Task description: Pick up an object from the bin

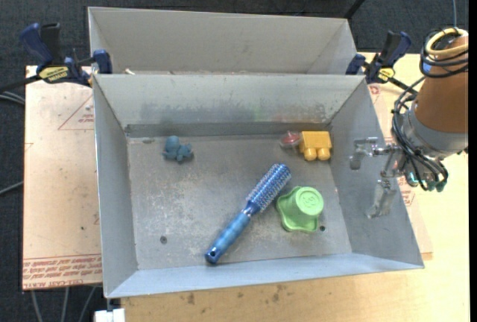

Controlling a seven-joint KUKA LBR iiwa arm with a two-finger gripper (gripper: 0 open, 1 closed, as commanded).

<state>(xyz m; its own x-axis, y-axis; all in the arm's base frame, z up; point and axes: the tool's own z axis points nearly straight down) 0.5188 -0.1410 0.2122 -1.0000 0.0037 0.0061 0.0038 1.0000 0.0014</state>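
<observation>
Five small things sit on the floor of the grey bin (pixel 223 100), and the gripper (pixel 370 179) hangs at the right side, over the sloping right wall and not above any of them. Its two metal fingers (pixel 381 197) stand spread apart, released, with only bare wall between them. Nearest to it is a yellow block (pixel 316 145) with two rounded knobs on its lower edge, near the back right corner of the floor. Just beside that block, on its left, lies a small pinkish piece (pixel 289 139). Lower down, right of the middle, there's a green plastic cup (pixel 300 209) with a wavy rim, round base facing up. A blue hairbrush (pixel 250 212) lies on a diagonal, bristled head close against the cup's left side, handle running down towards the front wall. Far off on the left, well apart from all the rest, a little blue-grey lump (pixel 177 150) sits near the back wall. The arm's orange-brown body (pixel 446 97) and its cables stand outside the bin's right rim
</observation>
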